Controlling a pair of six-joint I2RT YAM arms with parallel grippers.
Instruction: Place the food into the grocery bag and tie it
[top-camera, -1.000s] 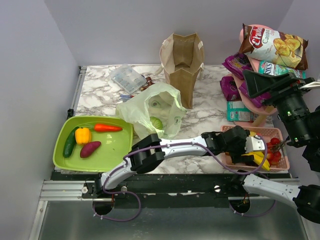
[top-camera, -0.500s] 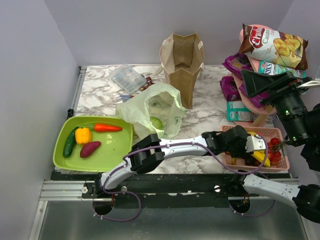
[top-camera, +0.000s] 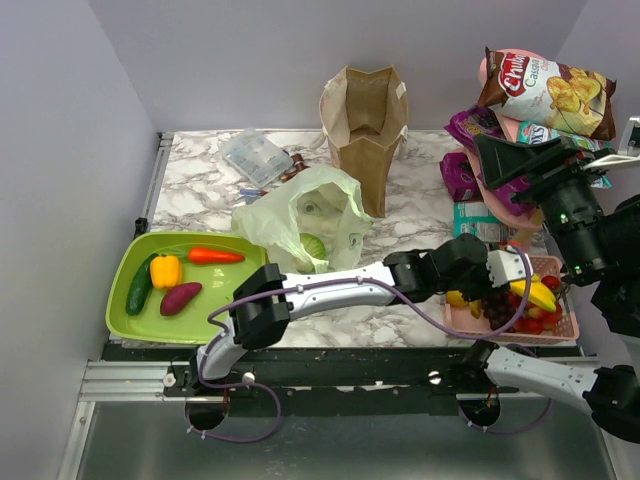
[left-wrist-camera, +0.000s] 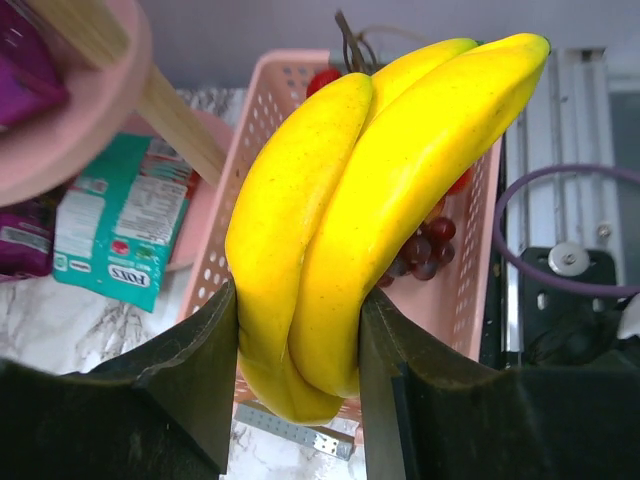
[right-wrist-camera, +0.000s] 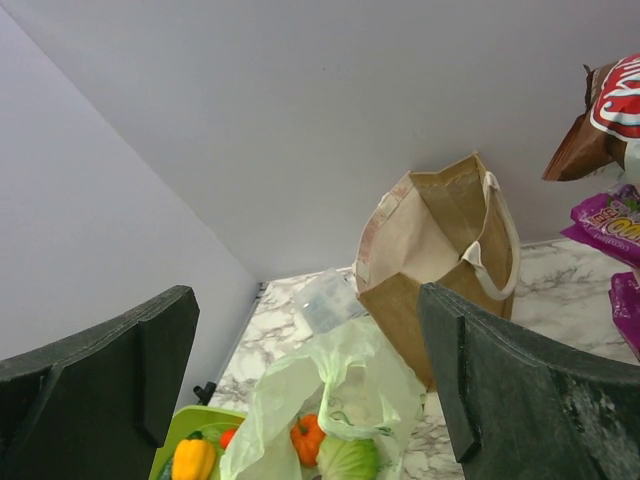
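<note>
Scanning from the left: green tray holds the bell pepper beside a cucumber, a carrot and a sweet potato. Pepper looks light, glossy and rigid; best taken across the body, not the stem.

Grocery bag lies slumped mid-table, mouth facing the arms, just in front of the paper bag. An orange bell pepper and a cabbage are already inside. Film is thin and floppy, so the mouth will likely collapse if bumped. Handles are the place to grab for tying; neither reads clearly from here.

Left arm reaches across to the pink basket at the right. Left gripper is clamped on the bananas, one finger flat on each outer flank of the bunch. Grip sits low, near the stem end; the tips point away from the wrist and most of the bunch sticks out past the fingertips. Bunch hangs over the basket, grapes behind it. Probably light and stiff, but the skin is smooth and curved, so expect it to pivot or slide in a side pinch. A hold nearer mid-length would be steadier.

Right gripper sits high at the far right, fingers spread wide with nothing between them, well apart from any food and aimed toward the bag.
</note>
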